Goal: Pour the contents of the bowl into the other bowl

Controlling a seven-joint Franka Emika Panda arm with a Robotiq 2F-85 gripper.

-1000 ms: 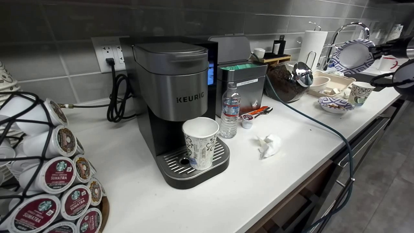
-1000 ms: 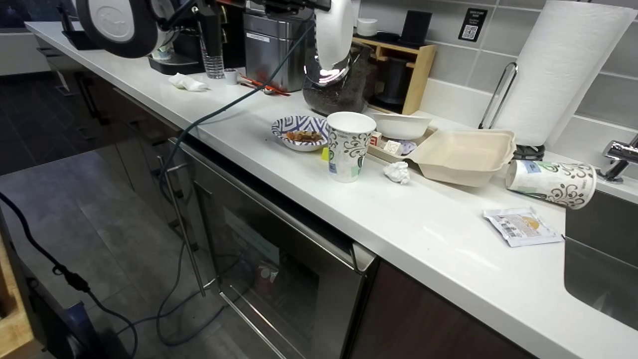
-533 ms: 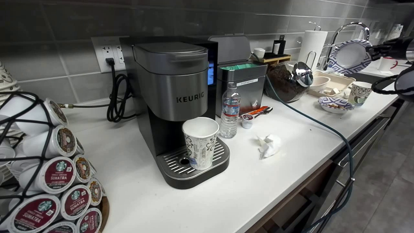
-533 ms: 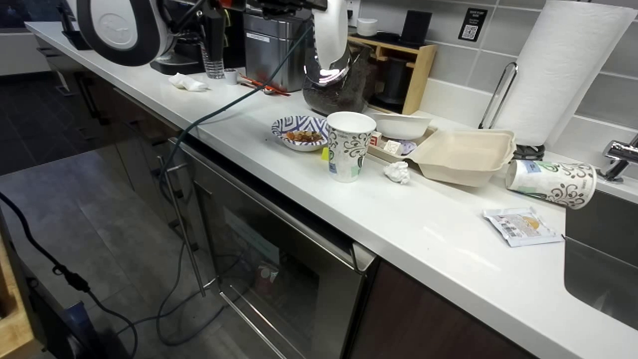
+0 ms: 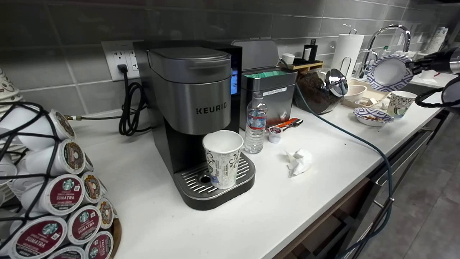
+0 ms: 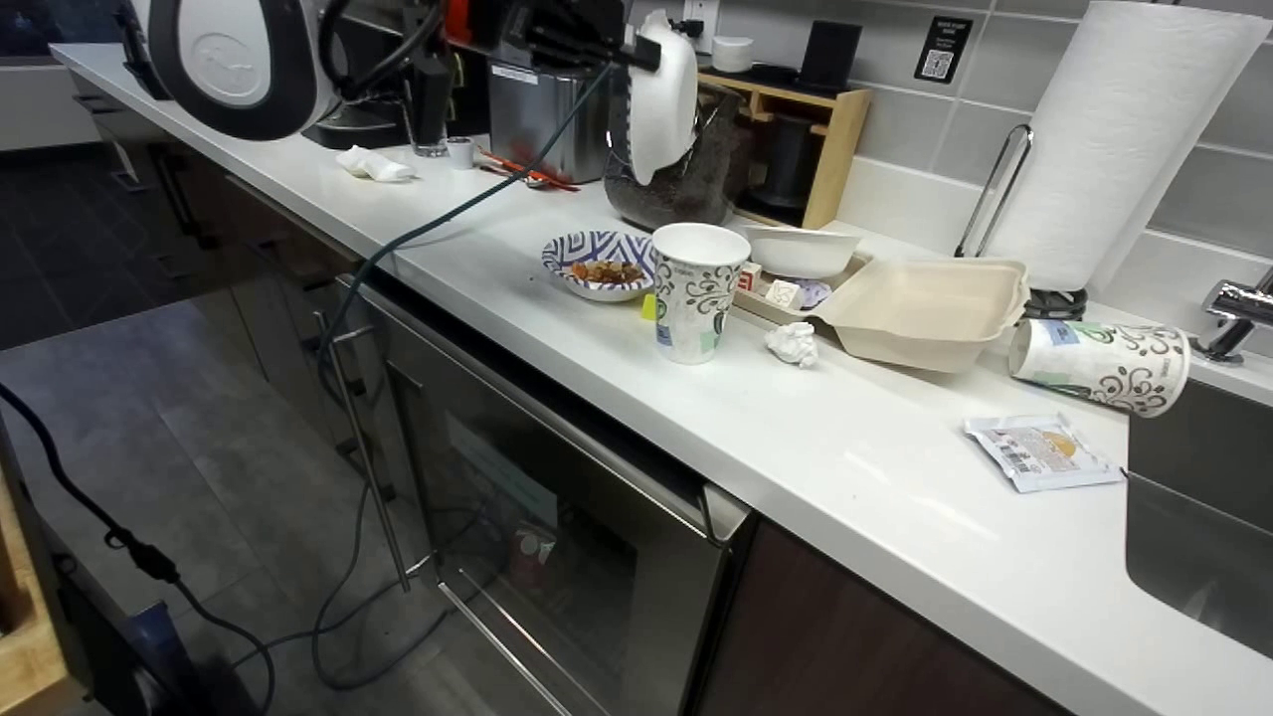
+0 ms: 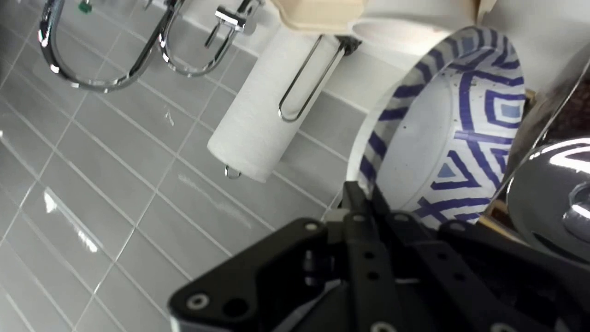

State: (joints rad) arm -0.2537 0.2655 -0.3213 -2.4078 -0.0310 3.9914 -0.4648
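Hand (image 7: 366,190) gripped tilted bowl (image 7: 438,133) by rim, upper right of wrist view; other bowl (image 6: 597,251) sat loaded on bench (image 6: 825,428), below, slightly left in both exterior views. Pour looked done; lowering needed clearance.

A tilted bowl (image 6: 664,114) hangs in the gripper (image 7: 366,191), above the counter (image 6: 855,447). In an exterior view, a jar (image 6: 656,204) stands behind it; another bowl (image 6: 597,247), with food (image 6: 607,271) in it, rests on the counter just left of an upright cup (image 6: 694,308). Right of this cup lies a paper wad (image 6: 793,343), before a takeout box (image 6: 925,308). Farther right, another cup (image 6: 1104,365) lies on its side by the sink (image 6: 1183,452), a packet (image 6: 1039,452) in front of it.
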